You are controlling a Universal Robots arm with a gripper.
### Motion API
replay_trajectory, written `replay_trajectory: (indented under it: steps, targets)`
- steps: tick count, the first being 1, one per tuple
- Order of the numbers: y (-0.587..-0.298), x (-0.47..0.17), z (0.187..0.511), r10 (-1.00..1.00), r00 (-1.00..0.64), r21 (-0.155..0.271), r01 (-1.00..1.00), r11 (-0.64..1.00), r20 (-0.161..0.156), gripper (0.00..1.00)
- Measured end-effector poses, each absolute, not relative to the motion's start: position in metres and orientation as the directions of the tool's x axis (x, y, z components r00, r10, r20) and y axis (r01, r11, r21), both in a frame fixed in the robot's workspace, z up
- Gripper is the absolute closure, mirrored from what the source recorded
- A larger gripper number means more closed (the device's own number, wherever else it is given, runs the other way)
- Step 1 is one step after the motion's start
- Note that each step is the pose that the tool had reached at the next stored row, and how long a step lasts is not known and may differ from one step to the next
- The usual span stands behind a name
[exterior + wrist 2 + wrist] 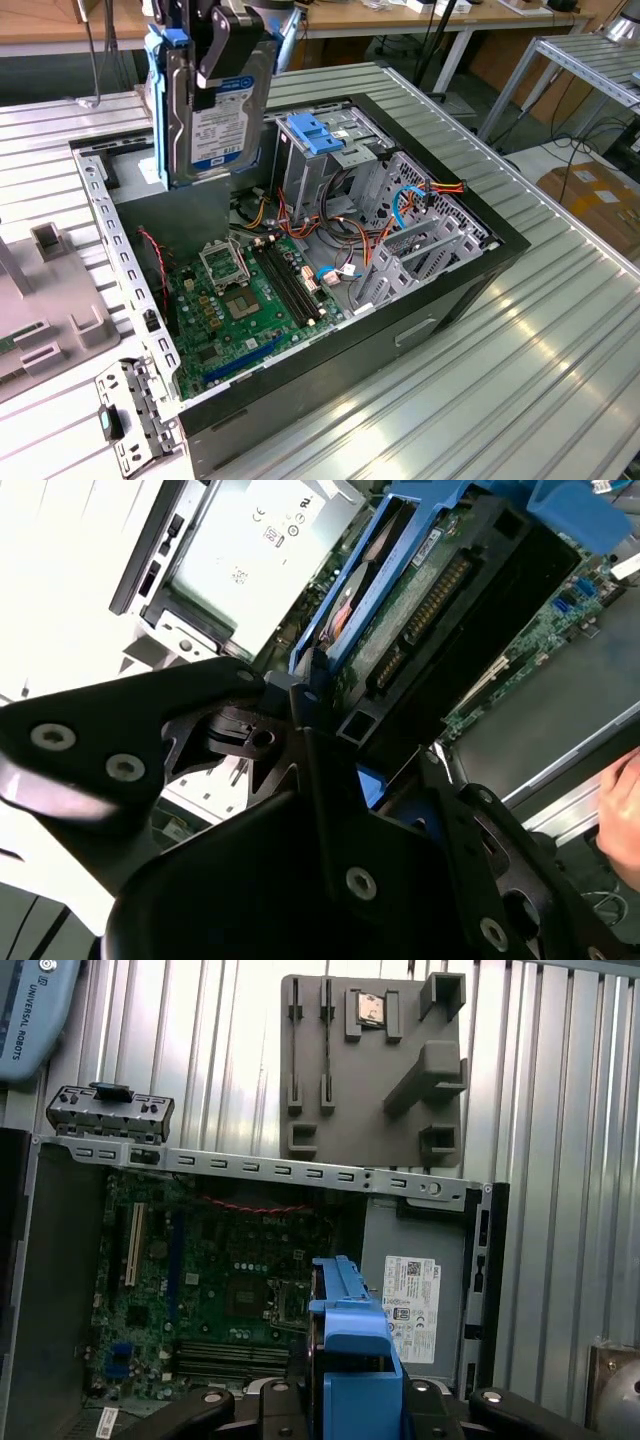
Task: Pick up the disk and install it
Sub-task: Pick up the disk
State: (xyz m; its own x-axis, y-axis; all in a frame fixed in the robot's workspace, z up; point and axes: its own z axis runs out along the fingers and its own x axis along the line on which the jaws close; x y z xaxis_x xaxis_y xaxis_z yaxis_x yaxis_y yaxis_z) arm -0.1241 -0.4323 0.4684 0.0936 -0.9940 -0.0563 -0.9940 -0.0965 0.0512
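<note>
In the exterior view, a grey fixture (60,325) with moulded slots lies at the left on the ribbed metal tabletop (480,380). It sits just beside the open computer case (420,335), which lies on its side. Over the case's far corner, toward the exterior view's left, the gripper (215,70) is clamped on the disk (215,125), one black finger pressed on the labelled face. The disk hangs upright, clear of the case, with its label toward the camera and blue rails along its edges. Below it lies the green motherboard (235,305). Further right are the light-blue latch bracket (315,133) on the drive cage and a tangle of coloured cables (370,215).

The second wrist view shows the disk (420,590) from its other side, a bare circuit board between the blue rails, with the gripper's black linkage in front. The first wrist view looks down past the disk's blue rail onto the power supply (420,1260) with its white sticker, which the disk largely covers in the exterior view.

The arm above the gripper is cut off in the exterior view, and the finger behind the disk is hidden there.

Beyond the tabletop stand a wooden desk (60,25) and a metal rack (590,50). A cardboard box (590,195) lies on the floor at the exterior view's right.
</note>
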Motion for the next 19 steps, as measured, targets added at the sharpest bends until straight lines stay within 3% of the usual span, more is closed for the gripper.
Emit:
replay_trajectory:
  steps: [19]
  targets:
    - [-0.446,-0.083,0.467,-0.994,0.093,0.054,-0.994,-0.096,-0.057,0.63]
